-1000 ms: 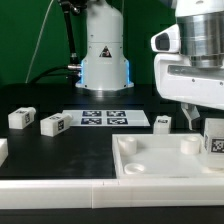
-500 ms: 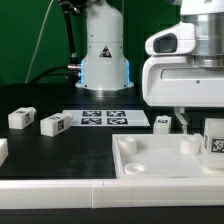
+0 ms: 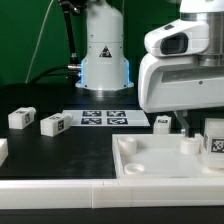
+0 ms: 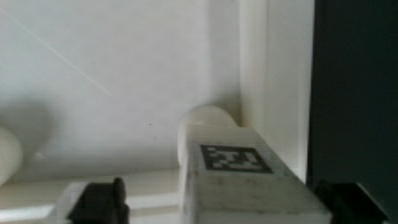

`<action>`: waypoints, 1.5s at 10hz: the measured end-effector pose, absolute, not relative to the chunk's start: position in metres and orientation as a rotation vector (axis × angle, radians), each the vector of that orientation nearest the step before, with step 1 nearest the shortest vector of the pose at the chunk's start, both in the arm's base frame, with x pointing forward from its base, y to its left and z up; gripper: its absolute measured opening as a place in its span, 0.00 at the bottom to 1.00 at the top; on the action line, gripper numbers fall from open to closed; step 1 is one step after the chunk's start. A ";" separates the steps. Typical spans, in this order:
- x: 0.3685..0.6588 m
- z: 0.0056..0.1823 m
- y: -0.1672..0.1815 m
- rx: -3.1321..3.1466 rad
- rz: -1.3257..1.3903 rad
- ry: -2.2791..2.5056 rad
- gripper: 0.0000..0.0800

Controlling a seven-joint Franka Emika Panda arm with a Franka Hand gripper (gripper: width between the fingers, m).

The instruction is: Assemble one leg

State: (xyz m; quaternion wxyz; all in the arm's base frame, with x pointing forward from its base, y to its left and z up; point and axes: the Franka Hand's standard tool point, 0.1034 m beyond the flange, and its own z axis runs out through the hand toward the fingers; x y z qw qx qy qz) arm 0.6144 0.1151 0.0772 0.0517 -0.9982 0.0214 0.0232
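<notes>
A leg (image 3: 214,138), a small white block with a black-and-white tag, stands in the corner of the white tray-like piece (image 3: 150,160) at the exterior view's right. My gripper (image 3: 206,123) hangs over it. In the wrist view the leg (image 4: 231,160) lies between my two black fingertips (image 4: 98,200), with a gap on the left side only, and the jaws are open. Three more legs lie on the table: one (image 3: 163,122) just behind the tray-like piece and two (image 3: 22,117) (image 3: 54,124) at the exterior view's left.
The marker board (image 3: 105,117) lies flat in front of the robot base (image 3: 104,60). A white part (image 3: 2,150) shows at the left edge. A white strip (image 3: 60,188) runs along the front of the table.
The arm has shifted a little toward the exterior view's left over the leg in the tray-like piece's corner. The parts have not moved.
</notes>
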 end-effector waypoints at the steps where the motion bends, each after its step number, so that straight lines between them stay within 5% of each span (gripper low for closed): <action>1: 0.614 0.077 0.115 -3.036 0.071 0.076 0.50; 2: 0.614 0.077 0.115 -3.035 0.074 0.120 0.36; 5: 0.614 0.077 0.116 -3.025 0.082 0.268 0.36; 15: 0.618 0.076 0.125 -2.318 0.107 1.912 0.36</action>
